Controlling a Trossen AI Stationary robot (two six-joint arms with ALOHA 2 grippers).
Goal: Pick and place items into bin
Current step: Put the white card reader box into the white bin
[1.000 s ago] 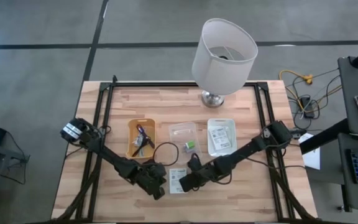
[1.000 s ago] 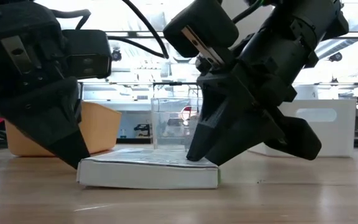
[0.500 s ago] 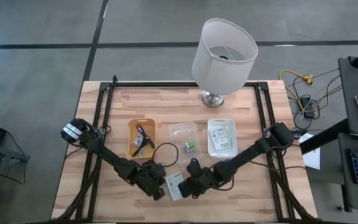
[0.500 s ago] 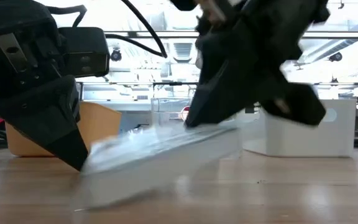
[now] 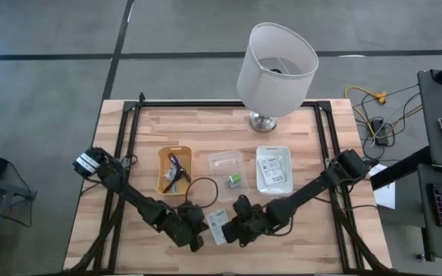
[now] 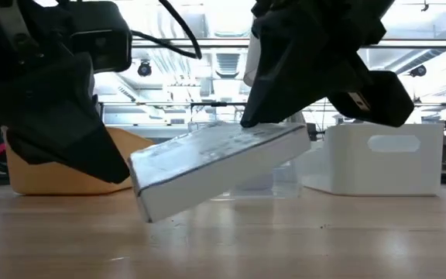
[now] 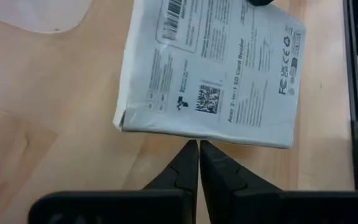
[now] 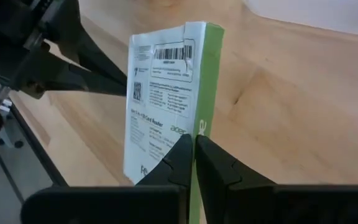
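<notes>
One white box has risen off the tabletop: our right end effector pinches its edge, our left end effector closed and empty, so binning comes next.

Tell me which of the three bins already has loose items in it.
All three: the orange bin, leftmost, holds small dark objects, while the clear bin holds a small green item and the white bin holds a card.

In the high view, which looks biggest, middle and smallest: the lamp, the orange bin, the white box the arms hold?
1. Lamp, though it stands nearer the camera.
2. Orange bin.
3. White box, tilted between the left gripper and right gripper, so only partly seen.
</notes>
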